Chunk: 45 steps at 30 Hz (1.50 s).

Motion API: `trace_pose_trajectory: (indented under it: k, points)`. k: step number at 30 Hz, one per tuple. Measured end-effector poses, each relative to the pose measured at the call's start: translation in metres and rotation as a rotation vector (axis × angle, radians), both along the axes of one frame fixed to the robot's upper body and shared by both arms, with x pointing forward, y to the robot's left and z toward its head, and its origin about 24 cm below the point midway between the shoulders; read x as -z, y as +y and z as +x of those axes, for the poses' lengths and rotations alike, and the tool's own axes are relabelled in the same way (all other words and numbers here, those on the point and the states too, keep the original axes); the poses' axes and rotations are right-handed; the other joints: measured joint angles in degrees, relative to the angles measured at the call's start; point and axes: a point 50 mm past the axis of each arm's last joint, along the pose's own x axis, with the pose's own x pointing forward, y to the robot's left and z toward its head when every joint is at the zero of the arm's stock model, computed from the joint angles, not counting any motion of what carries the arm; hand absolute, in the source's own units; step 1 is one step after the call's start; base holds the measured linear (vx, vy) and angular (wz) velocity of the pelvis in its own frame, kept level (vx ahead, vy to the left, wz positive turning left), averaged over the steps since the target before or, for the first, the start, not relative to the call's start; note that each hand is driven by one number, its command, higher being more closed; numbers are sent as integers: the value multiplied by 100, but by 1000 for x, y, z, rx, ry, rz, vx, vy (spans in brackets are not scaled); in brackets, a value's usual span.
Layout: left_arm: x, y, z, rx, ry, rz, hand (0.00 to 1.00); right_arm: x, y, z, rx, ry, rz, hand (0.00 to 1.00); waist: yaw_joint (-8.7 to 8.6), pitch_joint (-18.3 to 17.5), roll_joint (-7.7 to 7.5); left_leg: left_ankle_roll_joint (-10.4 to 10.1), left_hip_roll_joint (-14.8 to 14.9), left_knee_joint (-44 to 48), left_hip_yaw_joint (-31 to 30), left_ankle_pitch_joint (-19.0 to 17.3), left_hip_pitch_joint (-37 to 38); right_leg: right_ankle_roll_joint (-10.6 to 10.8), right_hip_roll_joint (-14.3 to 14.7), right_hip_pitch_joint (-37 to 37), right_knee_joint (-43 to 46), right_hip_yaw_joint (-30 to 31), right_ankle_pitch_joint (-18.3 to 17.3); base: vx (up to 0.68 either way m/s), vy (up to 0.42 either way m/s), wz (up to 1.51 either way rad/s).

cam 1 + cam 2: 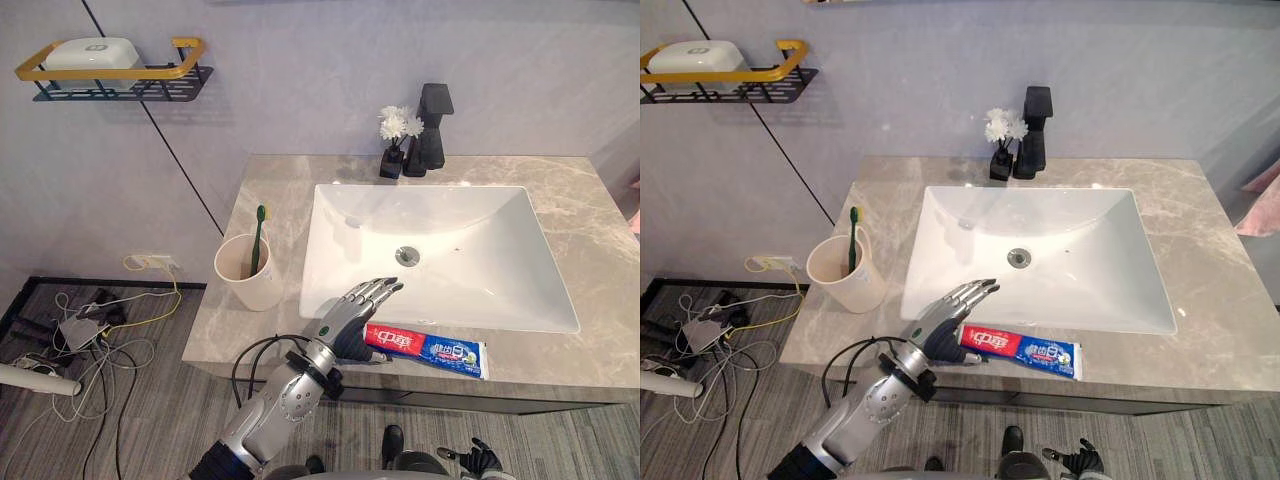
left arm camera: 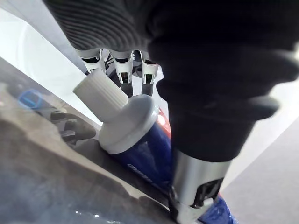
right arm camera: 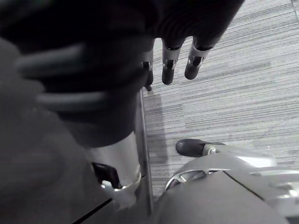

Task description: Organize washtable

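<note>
Left eye view data were recorded as follows. The left hand (image 1: 352,318) was positioned over the front edge of the surface (image 1: 580,240), at the capped end of the toothpaste tube (image 1: 432,350). The tube was laid flat along the front strip of the surface, just in front of the sink (image 1: 470,250), with its crimped end directed to the robot's right. The fingers (image 1: 378,291) were extended and only slightly curved, reaching over the front rim of the sink; nothing was gripped by them.

In the left wrist view, the white ribbed cap (image 2: 99,91) was seen close under the straightened fingers, and the thumb (image 2: 201,93) was set alongside the tube body. Contact between hand and tube could not be confirmed.

A beige cup (image 1: 250,280) was located on the surface to the left of the sink, and a green toothbrush (image 1: 259,235) was stood upright in it. A black faucet (image 1: 432,120) and a small vase of white flowers (image 1: 396,135) were placed side by side behind the sink. A wall rack (image 1: 120,82) carrying a white soap dish (image 1: 92,52) was mounted above and to the left.

The right hand (image 3: 168,65) was hung low over the floor, fingers relaxed and empty.
</note>
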Motion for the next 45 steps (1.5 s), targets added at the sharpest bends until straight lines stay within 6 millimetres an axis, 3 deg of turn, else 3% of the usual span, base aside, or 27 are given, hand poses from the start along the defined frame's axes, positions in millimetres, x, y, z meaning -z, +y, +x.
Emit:
trace_pose_trajectory:
  k: [3,9,10,24,45]
  points:
    - [11,2,1,-12,32,52,0,0,0,0,0,0,0,0,-1,1,-2,-12,2,1,7,-8,2,0,7,-8,0,27,0,0,0,-4]
    - [13,2,2,-9,25,74,0,0,0,0,0,1,0,0,-1,10,-15,-18,3,1,14,-12,5,0,9,-10,0,39,0,0,1,-1]
    - [13,2,2,-9,25,75,100,0,0,0,0,1,1,0,-1,18,-22,-18,3,1,14,-12,5,0,9,-10,0,39,0,0,0,0]
    - [8,-4,6,13,3,58,100,0,1,1,0,0,8,0,-1,32,-12,-18,5,3,3,-12,6,0,11,-9,0,37,0,0,0,0]
    - [5,4,8,-26,24,20,100,0,2,2,38,-15,24,0,5,21,2,-20,26,-21,107,-15,-7,-1,41,-93,0,136,0,0,0,-2]
